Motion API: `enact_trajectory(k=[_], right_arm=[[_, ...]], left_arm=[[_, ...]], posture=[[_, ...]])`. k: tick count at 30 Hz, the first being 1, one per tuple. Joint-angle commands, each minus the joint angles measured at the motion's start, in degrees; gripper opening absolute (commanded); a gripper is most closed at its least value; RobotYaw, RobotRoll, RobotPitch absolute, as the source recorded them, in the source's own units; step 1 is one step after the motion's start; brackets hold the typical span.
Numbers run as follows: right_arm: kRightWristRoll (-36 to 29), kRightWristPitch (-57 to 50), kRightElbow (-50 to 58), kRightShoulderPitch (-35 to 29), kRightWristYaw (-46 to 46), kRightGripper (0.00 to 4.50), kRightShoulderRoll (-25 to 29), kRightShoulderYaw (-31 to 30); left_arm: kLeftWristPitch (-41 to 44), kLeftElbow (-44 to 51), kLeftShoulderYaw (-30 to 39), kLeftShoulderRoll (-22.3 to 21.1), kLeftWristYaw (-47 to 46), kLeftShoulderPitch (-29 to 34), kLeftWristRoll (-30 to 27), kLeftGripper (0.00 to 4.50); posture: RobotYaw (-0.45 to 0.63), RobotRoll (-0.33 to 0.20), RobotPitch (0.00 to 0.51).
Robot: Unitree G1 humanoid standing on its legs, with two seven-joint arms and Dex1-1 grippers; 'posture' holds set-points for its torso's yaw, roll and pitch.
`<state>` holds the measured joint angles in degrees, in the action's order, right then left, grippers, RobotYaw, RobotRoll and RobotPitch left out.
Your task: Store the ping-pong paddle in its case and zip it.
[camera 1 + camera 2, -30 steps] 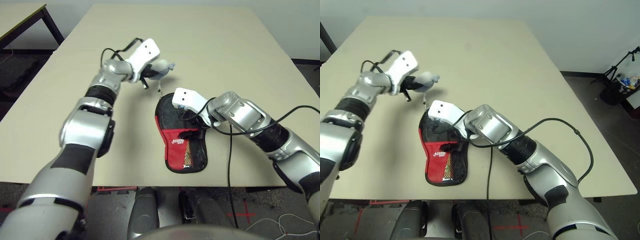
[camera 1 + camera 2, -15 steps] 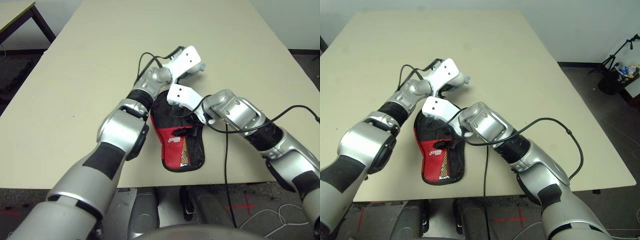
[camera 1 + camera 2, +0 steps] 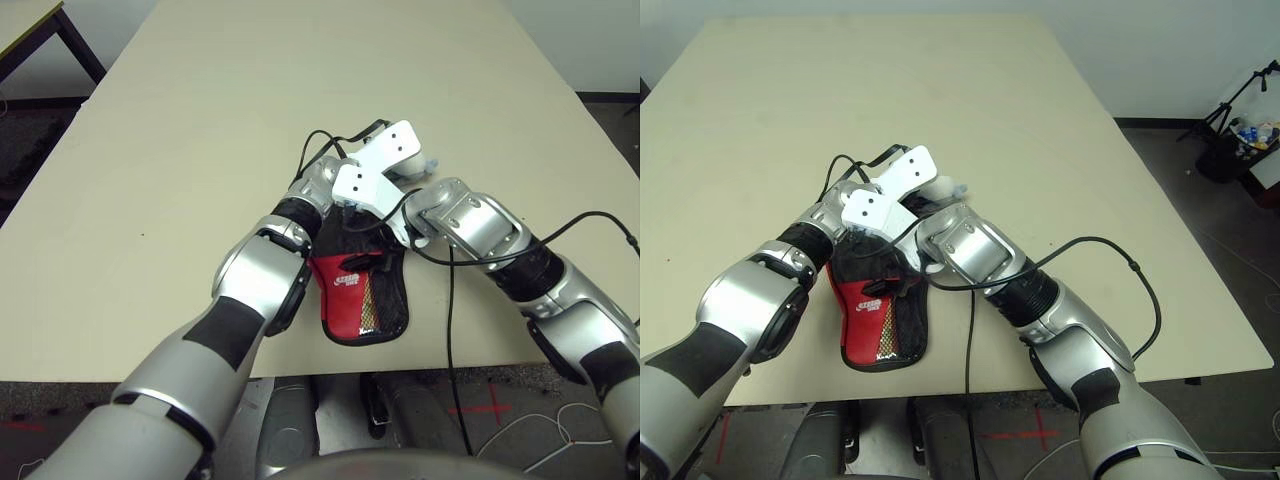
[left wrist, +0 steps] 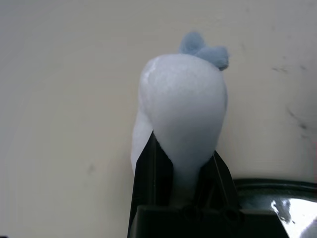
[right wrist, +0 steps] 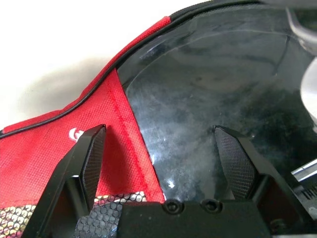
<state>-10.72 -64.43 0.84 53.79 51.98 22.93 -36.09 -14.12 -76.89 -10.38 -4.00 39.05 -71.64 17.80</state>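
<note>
The case [image 3: 362, 292] lies flat on the beige surface [image 3: 200, 150], just below the middle of the head views, its narrow end toward the near edge. Its red panel with the white logo faces up, and a gold-patterned strip shows through mesh at that narrow end. The round end, glossy clear plastic over black, sits under the two white wrist housings. The paddle [image 5: 213, 99] can't be made out as a separate thing, though a round dark face shows through the clear side in the right wrist view.

The right gripper [image 5: 161, 148] hangs right over the case, jaws spread wide and empty, one fingertip above the red panel and the other above the clear side.

The left gripper [image 4: 182, 171] reaches in from the lower left, past the case's round end. Its jaws are pinched tight on a pale fuzzy ball [image 4: 181, 114] with a small blue tuft on top. The ball is above bare surface just beyond the case.
</note>
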Motion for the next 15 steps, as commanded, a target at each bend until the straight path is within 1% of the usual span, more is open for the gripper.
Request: enact_trajectory(k=[1, 6, 10, 15], right_arm=[[-0.1, -1.37, -2.99, -0.76, -0.7, 4.5, -0.23, 0.53], [-1.49, -3.73, -3.52, -0.71, -1.81, 4.5, -0.62, 4.87], [-2.21, -4.91, -3.74, -1.26, -2.81, 4.5, -0.7, 7.2], [-3.73, -7.27, -1.67, -2.97, -4.15, 4.5, -0.08, 9.74]], left_arm=[[0.49, 0.31, 0.59, -1.13, 5.01, 0.07, -1.12, 1.38], [0.49, 1.27, 2.81, -4.3, 10.36, -1.51, -3.97, 3.13], [-0.27, 1.76, 4.54, -6.47, 12.13, -2.6, -5.83, 4.47], [-0.51, 2.78, 7.49, -8.87, 15.08, -4.06, -9.18, 4.47]], posture=[[0.05, 0.0, 0.163], [0.06, 0.0, 0.141], [0.06, 0.0, 0.121], [0.06, 0.0, 0.101]])
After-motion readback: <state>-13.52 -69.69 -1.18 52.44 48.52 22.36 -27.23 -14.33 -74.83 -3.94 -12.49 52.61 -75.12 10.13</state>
